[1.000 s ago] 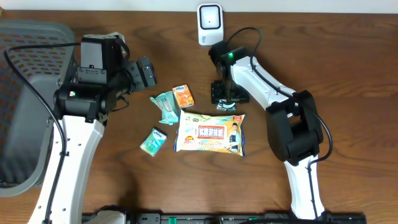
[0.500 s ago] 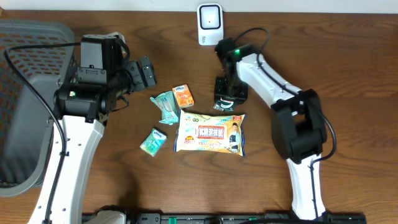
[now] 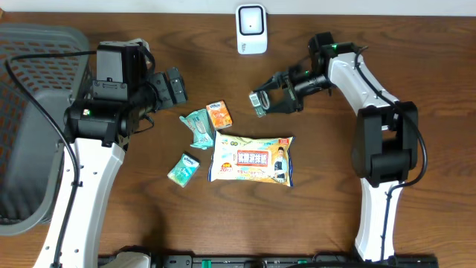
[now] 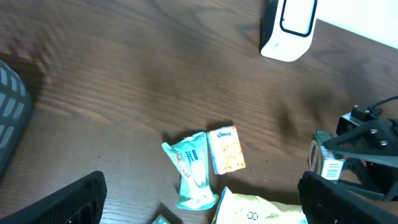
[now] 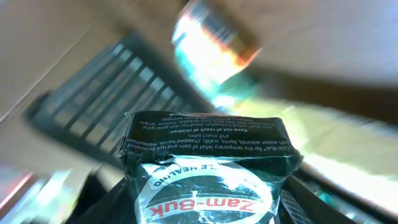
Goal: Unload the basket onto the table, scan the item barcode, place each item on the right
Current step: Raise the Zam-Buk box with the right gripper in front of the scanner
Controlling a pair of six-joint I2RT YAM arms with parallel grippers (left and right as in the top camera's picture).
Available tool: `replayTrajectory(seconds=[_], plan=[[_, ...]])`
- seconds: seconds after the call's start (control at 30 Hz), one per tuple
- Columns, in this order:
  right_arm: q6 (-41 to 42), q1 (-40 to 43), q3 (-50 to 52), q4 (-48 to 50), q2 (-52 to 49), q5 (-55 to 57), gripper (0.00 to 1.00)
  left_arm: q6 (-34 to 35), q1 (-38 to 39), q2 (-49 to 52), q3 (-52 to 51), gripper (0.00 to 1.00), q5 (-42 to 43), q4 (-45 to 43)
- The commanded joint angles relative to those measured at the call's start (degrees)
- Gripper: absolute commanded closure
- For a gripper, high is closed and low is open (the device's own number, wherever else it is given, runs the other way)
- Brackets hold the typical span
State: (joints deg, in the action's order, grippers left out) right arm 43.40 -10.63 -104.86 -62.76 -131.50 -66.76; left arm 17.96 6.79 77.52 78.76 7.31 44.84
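The presenting step is in hand: a small dark Zam-Buk packet (image 5: 208, 165) is clenched in the right claw (image 3: 268, 100) and held off the bench (image 3: 446, 112), near the white scanner (image 3: 251, 28). The next move is judged to call for the barcode face to be turned to the scanner window and brought closer. Bare bench is seen between packet and scanner; a wipes pack (image 3: 253, 159) lies near. The left claw (image 3: 172, 85) is spread wide, nothing in it, well apart.
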Motion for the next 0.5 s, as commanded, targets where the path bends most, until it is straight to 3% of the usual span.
replayTrajectory(seconds=[0.0,0.27,0.47], plan=[[0.92,-0.90,-1.05,-0.02,-0.07,-14.60,0.60,-0.35,-0.28,-0.04,0.22,0.02,-0.52,0.13],[0.90,-1.46,-1.05,0.22,0.02,-15.30,0.60,-0.35,-0.28,-0.04,0.22,0.02,-0.52,0.13],[-0.76,-2.62,-1.05,1.09,0.02,-0.09,0.56,-0.35,-0.28,-0.04,0.22,0.03,-0.52,0.13]])
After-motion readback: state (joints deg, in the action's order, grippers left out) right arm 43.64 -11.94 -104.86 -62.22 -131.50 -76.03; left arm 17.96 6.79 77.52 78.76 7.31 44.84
